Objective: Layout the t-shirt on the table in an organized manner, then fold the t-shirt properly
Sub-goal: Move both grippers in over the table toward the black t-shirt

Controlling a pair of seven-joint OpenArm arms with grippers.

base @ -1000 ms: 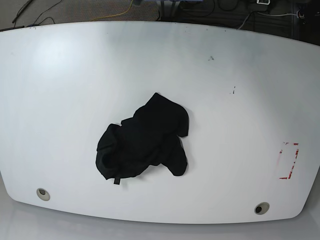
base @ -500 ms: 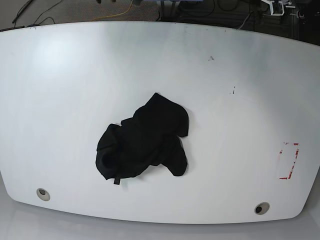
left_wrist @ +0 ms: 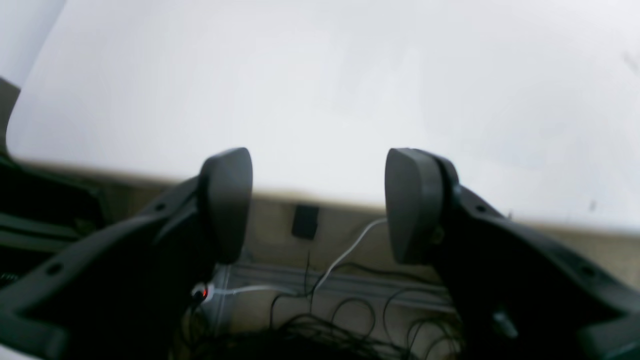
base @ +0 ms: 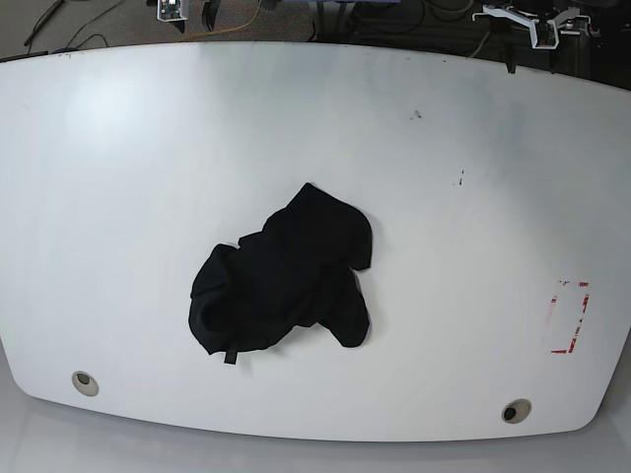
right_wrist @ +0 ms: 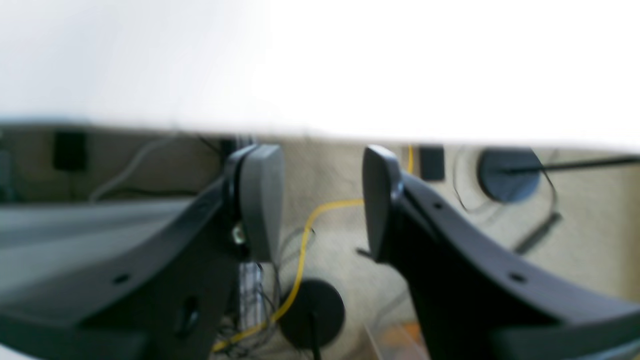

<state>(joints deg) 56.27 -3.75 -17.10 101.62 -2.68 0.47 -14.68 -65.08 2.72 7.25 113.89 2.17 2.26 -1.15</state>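
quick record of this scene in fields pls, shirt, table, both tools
t-shirt: black, crumpled in a heap near the middle of the table, not spread out
table: glossy white, two round holes near the front edge, red outline mark on one side
left tool: open, empty, at the table's far edge over the floor cables
right tool: open, empty, also at the far edge
contact with the shirt: none
task stage: layout not yet begun
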